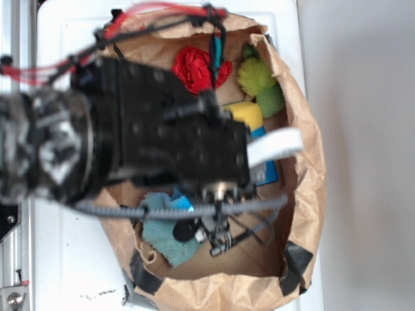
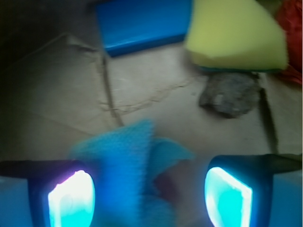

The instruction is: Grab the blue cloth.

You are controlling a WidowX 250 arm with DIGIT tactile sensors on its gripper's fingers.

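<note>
Tool (image 2: 149,194) is sitting wide open, gripping nothing; blue cloth (image 2: 130,163) is lying between its fingers (image 2: 71,198), nearer the left one, peak pointing toward frame top.

Blue cloth (image 1: 165,234): pale teal-blue. Sponge wedge (image 2: 235,34): yellow. Rectangular block (image 2: 142,23): glossy blue. Ruffled ball (image 1: 194,68): red. Paper bag (image 1: 305,175): plain brown. Gripper (image 2: 149,196) pads (image 2: 71,201): glowing cyan.
</note>
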